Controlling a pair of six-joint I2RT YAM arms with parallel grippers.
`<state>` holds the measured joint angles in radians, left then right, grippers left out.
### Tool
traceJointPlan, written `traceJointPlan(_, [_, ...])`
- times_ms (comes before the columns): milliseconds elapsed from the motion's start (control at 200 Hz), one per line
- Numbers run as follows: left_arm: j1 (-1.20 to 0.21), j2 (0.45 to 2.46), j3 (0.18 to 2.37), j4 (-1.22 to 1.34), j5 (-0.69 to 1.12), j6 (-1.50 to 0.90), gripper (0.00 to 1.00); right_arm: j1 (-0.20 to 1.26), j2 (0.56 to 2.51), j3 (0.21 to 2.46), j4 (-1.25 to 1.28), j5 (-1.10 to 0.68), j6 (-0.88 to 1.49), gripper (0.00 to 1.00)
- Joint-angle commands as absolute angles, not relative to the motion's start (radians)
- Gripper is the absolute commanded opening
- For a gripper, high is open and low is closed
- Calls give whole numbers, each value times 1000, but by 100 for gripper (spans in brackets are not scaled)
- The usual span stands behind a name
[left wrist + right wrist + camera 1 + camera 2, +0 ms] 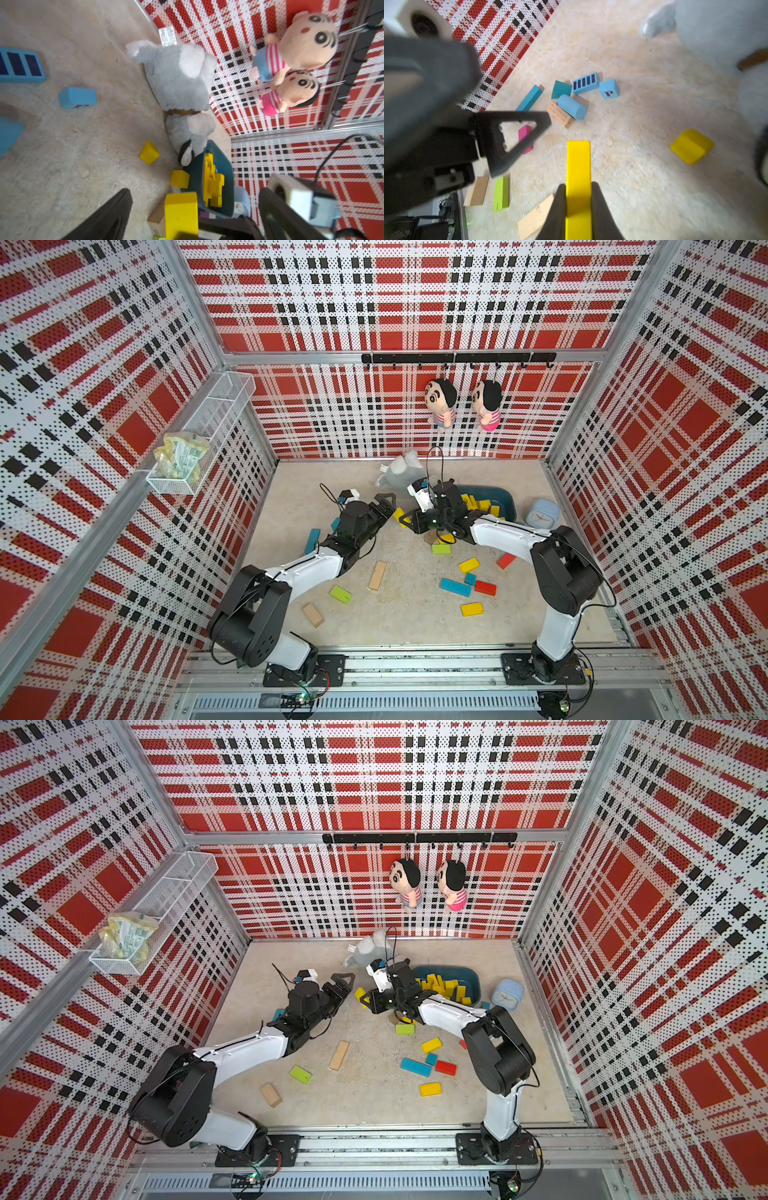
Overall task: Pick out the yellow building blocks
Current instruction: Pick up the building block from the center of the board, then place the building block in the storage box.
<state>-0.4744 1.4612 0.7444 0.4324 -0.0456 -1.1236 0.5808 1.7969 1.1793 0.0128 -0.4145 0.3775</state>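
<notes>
Clearly, the left gripper (387, 508) is seen wide open, empty, just beside the yellow bar (578, 164); its clamping by the right gripper (578, 186) is shown fully only in the right wrist view. Rightward, other yellow blocks (484, 504) are heaped in the teal bin (512, 502).

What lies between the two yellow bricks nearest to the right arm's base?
Between the yellow bricks, both top views show a small blue cube, flanked by a blue bar and a red brick.

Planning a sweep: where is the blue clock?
In both top views the blue clock stands at the back right, just right of the teal bin.
</notes>
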Motion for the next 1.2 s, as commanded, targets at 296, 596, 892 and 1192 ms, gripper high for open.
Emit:
traceJointPlan(296, [-442,1465,776,456,-95,-1017,97,396,1577,1088,-205,-117,415,0])
traceJointPlan(596, [-470,1547,841,350,-117,-1026,90,371,1730,1199,-270,-57,493,0])
traceJointPlan(892, [-489,1617,932,257,-135,-979,89,363,1838,1254,-276,-36,494,5])
traceJointPlan(1192, [-511,1768,1127,91,-117,-847,83,356,1790,1232,-283,8,481,42])
